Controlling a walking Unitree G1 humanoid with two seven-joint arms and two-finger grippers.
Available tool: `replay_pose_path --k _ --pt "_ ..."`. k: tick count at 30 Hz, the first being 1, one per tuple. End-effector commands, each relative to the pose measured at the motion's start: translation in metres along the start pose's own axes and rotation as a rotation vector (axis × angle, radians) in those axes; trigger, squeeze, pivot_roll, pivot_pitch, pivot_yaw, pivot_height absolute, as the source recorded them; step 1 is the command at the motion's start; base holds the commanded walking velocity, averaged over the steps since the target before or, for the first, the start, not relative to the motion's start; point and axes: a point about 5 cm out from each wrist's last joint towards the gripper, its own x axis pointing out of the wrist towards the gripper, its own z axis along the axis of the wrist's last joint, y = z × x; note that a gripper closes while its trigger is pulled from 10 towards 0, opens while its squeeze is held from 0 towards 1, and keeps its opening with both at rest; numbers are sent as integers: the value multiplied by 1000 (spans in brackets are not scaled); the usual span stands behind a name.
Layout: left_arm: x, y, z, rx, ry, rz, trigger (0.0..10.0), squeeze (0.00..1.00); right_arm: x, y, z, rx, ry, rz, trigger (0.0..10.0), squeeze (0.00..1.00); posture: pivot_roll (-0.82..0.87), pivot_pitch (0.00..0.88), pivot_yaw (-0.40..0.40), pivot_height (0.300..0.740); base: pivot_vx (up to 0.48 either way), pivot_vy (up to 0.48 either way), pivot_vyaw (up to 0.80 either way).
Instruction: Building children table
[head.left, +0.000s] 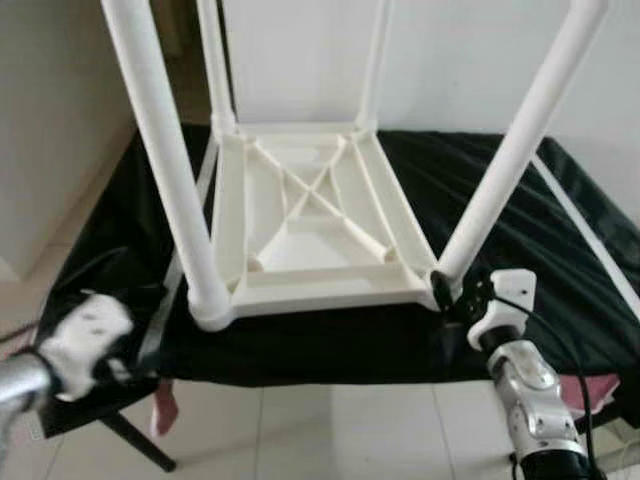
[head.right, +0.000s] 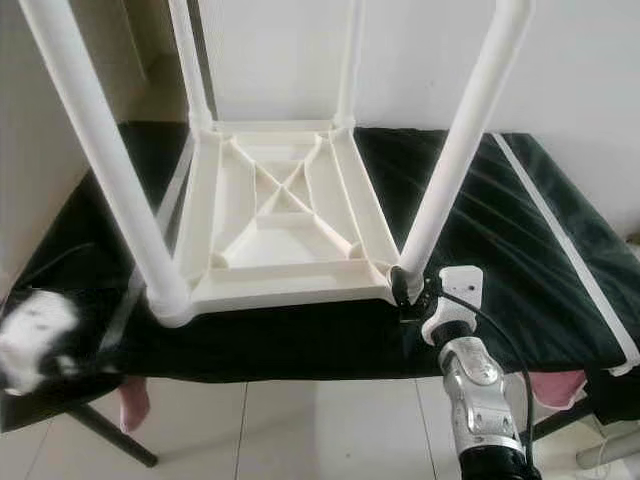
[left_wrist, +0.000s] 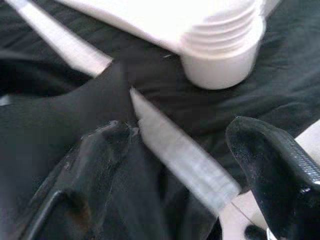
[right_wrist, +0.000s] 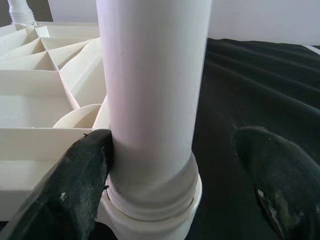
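Black cloth (head.left: 520, 190): covers a raised surface, pale strips running across it; everything below is placed against this cloth.
Table top (head.left: 305, 225): white plastic, lying upside down on the middle of the cloth, ribbed underside up with crossed braces.
Legs: four white tubes stand up from its corners; near-left leg (head.left: 165, 160) and near-right leg (head.left: 520, 140) are closest to the cloth's front edge, the two far legs are by the wall.
Near-left socket (left_wrist: 220, 55): threaded collar resting on the cloth, close to the front edge.
Right gripper (head.right: 408, 290): at the cloth's front edge, at the base of the near-right leg. Fingers spread apart, astride the leg just above its threaded collar; one finger (right_wrist: 80, 185) touches the leg, the other (right_wrist: 280, 185) stands apart from it. Not clamped.
Left gripper (left_wrist: 185, 165): over the cloth's front left part, near the near-left socket but apart from it. Fingers spread, nothing between them but cloth and a pale strip. Blurred in the head views.
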Motion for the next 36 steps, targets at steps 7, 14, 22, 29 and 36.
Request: replay_pose_path --k 7,14,22,29,36 --pt "-5 29 2 0 -33 164 10000 0 -2 -5 -5 1 24 -12 10000 0 68 33 -54 740 0 0 0" --pt "25 67 21 -20 -134 428 10000 0 -3 10 -11 32 37 11 10000 0 56 33 -52 740 0 0 0" --pt "53 77 41 -62 -229 500 10000 0 -12 29 -17 66 46 31 10000 0 25 31 -41 740 0 0 0" --pt "75 77 54 -116 -308 471 10000 0 -24 39 -25 96 71 24 10000 0 4 35 -34 740 0 0 0" --pt "101 67 67 -165 -379 435 10000 0 -37 56 -34 128 113 33 10000 0 -12 37 -31 740 0 0 0"
